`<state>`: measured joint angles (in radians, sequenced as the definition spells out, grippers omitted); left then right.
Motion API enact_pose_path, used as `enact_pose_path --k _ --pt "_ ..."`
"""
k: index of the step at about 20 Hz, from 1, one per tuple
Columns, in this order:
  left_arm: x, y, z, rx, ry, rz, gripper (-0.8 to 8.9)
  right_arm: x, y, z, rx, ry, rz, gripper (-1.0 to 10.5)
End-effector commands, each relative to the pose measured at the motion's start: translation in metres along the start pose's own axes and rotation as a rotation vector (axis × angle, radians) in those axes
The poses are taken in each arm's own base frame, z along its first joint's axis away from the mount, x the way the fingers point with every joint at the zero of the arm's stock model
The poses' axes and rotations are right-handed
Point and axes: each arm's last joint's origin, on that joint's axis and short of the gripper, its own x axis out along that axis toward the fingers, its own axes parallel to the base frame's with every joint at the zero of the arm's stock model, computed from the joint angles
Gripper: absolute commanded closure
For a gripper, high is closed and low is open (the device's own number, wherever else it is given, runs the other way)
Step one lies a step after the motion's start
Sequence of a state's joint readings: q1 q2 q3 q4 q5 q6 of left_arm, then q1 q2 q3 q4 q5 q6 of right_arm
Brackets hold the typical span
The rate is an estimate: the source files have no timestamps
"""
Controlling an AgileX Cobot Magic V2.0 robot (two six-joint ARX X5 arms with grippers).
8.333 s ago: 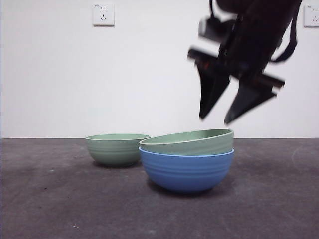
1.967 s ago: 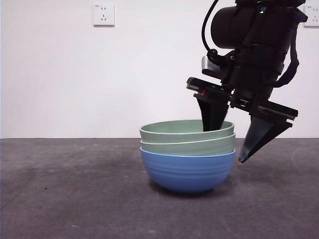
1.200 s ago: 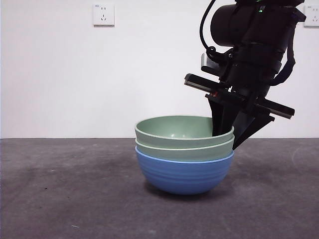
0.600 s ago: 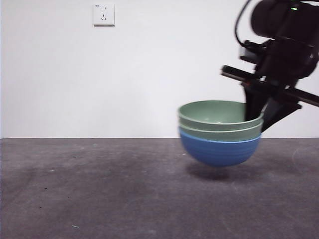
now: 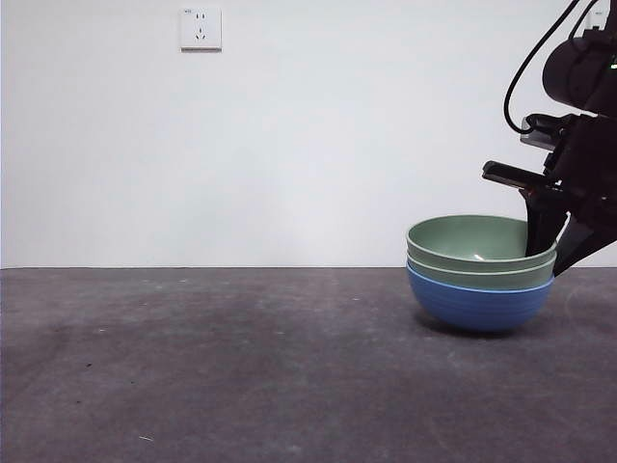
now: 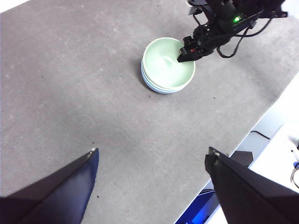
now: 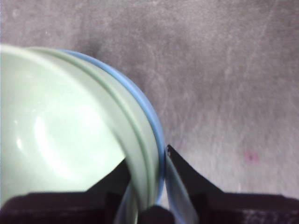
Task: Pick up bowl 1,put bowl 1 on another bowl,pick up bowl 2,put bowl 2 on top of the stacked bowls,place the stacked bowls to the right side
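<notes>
While the stacked bowls (image 5: 480,280), smooth round ridged shells, blue beneath two pale green, sit at the right of the rough grey counter (image 5: 212,367), the right gripper (image 5: 559,253) pinches their rim; the left gripper (image 6: 152,161) hangs spread, well apart.

The right arm's matte black end effector (image 5: 551,253) is looking chunky, with two wedge-shaped jaws tapering to points and a flat crossbar above them. Black cables (image 5: 528,60) are looping off its rounded housing, and a little green light (image 6: 237,19) is glowing on it. The left arm's black end effector (image 6: 152,158) is showing two pointed, wedge-shaped jaws.
</notes>
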<state>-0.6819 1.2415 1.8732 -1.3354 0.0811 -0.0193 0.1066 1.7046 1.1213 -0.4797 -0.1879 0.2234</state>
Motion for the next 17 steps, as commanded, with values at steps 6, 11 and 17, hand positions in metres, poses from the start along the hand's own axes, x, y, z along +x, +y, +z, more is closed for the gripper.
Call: enact_pose_path --k 6,11,17 --pt "0.0 -0.001 -0.005 -0.008 0.049 -0.001 4.32 0.021 -0.004 -0.007 0.001 0.072 -0.016 7.5" --pt "0.0 -0.001 -0.005 -0.008 0.049 -0.001 4.32 0.019 -0.003 -0.008 0.001 0.077 -0.017 7.5" --pt "0.0 -0.001 -0.005 -0.007 0.049 0.0 4.32 -0.004 0.003 -0.001 -0.022 -0.005 0.002 7.5"
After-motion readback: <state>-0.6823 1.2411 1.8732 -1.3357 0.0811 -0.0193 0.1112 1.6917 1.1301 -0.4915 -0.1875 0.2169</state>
